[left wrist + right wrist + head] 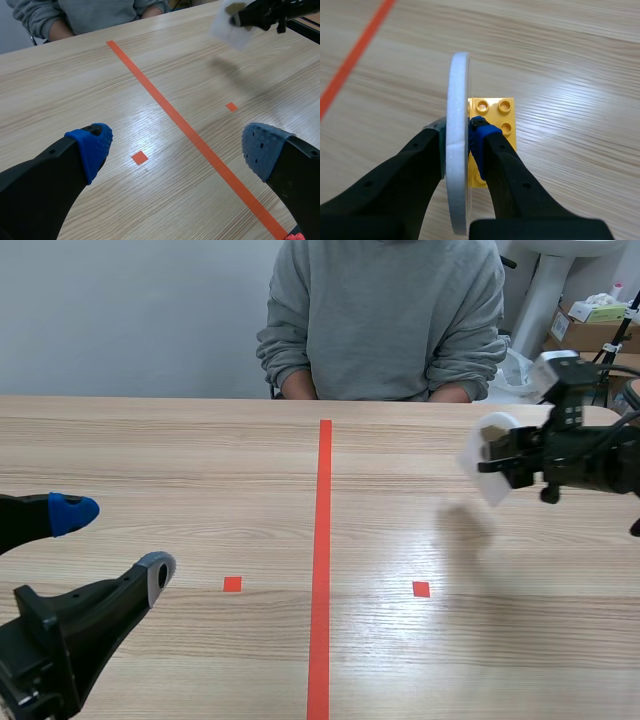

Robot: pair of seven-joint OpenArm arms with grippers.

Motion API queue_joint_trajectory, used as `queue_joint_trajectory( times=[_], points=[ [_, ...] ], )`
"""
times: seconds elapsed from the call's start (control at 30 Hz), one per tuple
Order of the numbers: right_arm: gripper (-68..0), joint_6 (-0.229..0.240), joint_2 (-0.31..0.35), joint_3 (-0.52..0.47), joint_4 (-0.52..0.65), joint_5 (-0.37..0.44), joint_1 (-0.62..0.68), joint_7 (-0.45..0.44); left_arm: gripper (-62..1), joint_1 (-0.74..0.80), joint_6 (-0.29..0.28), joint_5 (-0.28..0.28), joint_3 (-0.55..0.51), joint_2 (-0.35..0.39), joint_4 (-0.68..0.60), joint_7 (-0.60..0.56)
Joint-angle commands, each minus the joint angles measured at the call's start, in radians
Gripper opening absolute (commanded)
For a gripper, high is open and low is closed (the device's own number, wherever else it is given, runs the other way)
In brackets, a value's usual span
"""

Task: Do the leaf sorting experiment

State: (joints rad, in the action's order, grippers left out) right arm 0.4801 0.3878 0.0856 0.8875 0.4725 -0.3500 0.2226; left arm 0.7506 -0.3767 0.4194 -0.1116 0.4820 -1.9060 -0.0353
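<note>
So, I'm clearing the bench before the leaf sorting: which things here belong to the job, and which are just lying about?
Job: white disc, clamped edge-on in the right claw; yellow studded brick beside it; open left claw.
Lying about: cardboard boxes behind the table.

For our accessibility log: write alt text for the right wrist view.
The right end effector is shut on a white disc, seen edge-on. A yellow studded brick shows beside the disc, by the blue pad; an orange tape line crosses the wooden table beyond.
</note>
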Motion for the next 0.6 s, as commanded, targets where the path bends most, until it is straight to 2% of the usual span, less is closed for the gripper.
queue_joint_trajectory(
  times=[0.0,0.1,0.23,0.37,0.57],
  points=[
    [-65.6,-0.026,0.019,-0.018,0.017,0.009,-0.027,-0.003,-5.8,0.0,-0.003,0.006,-0.006,-0.005,-0.019,-0.017],
    [-65.6,-0.095,0.038,-0.05,0.017,-0.005,-0.027,-0.008,-5.8,0.0,-0.003,0.006,-0.006,-0.005,-0.019,-0.017],
    [-65.5,-0.111,0.045,-0.05,0.011,-0.097,-0.026,-0.03,-5.8,0.0,-0.003,0.006,-0.006,-0.005,-0.019,-0.017],
    [-65.5,-0.203,0.041,-0.05,0.0,-0.108,-0.015,-0.056,-5.8,0.0,-0.003,0.006,-0.006,-0.005,-0.019,-0.017],
    [-64.8,-0.284,0.042,-0.05,-0.017,-0.153,0.018,-0.118,-5.8,0.0,-0.003,0.006,-0.006,-0.005,-0.019,-0.017]
  ],
)
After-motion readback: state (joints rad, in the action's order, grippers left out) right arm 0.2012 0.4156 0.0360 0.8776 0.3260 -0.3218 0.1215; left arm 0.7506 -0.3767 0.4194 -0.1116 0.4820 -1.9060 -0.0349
